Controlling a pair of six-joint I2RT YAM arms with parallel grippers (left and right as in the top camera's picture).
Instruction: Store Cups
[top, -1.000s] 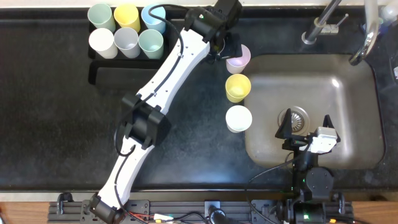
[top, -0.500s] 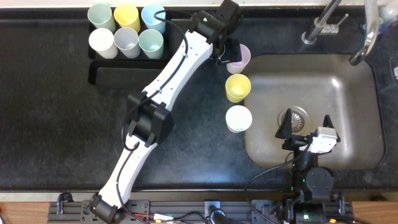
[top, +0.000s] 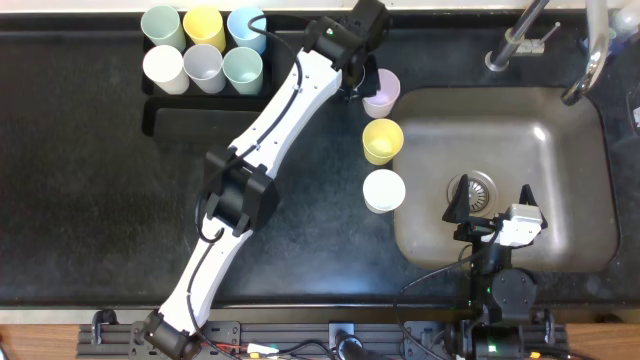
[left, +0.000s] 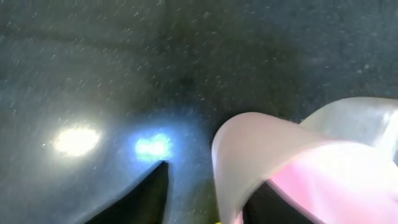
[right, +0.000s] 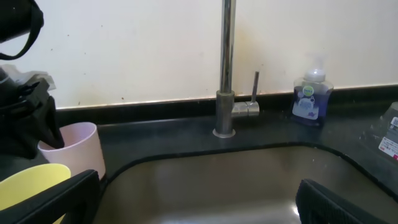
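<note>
Rack (top: 150, 95): far left on the tabletop (top: 80, 200); we count six cups (top: 205, 65) upright in it, two rows of three.
Left tool (top: 358, 82): closing, fingers either side of the pink cup (top: 382, 92) wall.
Pink cup: upright at the sink (top: 540, 130) corner.
Yellow cup (top: 382, 141), white cup (top: 384, 190): upright beside the sink's left edge.
Right tool (top: 491, 200): released, over the sink.

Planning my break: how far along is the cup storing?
Six cups already stand in the black tray. The left gripper is at the pink cup beside the sink. The yellow cup and white cup wait on the counter, and the right gripper rests open over the sink.
</note>
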